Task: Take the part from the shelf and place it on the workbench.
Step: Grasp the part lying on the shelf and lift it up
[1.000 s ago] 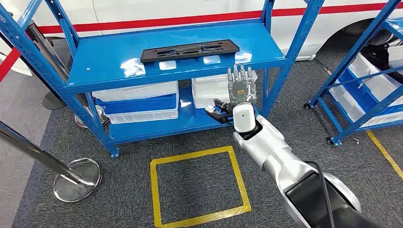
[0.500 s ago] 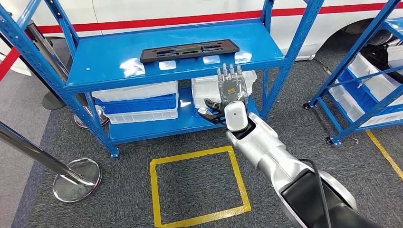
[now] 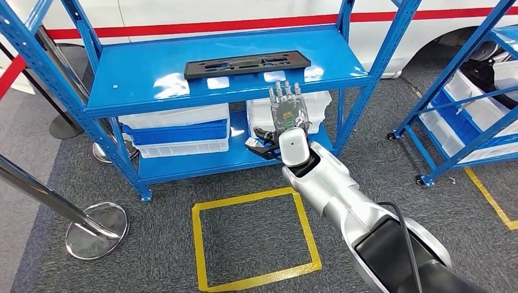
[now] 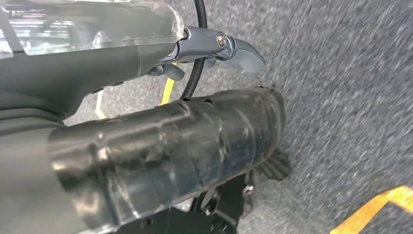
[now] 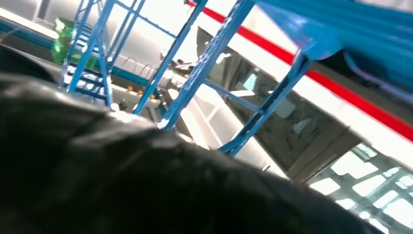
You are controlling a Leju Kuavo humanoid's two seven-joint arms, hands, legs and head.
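The part point(image 3: 246, 64), a long flat black plate with cut-outs, lies on the top board of the blue shelf point(image 3: 140, 76), towards its front. My right hand point(image 3: 286, 113) is raised in front of the shelf, just below the top board's front edge and below the part. Its fingers point up and stand apart, with nothing in them; the thumb sticks out sideways. It does not touch the part. In the left wrist view my left hand point(image 4: 160, 146) hangs over the grey carpet, empty.
White bins point(image 3: 174, 116) and a blue bin point(image 3: 177, 132) fill the lower shelf board. A yellow tape square point(image 3: 198, 244) marks the carpet before the shelf. A chrome post base point(image 3: 98, 223) stands at left. Another blue rack point(image 3: 464, 104) stands at right.
My right hand has moved left and slightly up, closer under the top board's edge below the part. The part has not moved.
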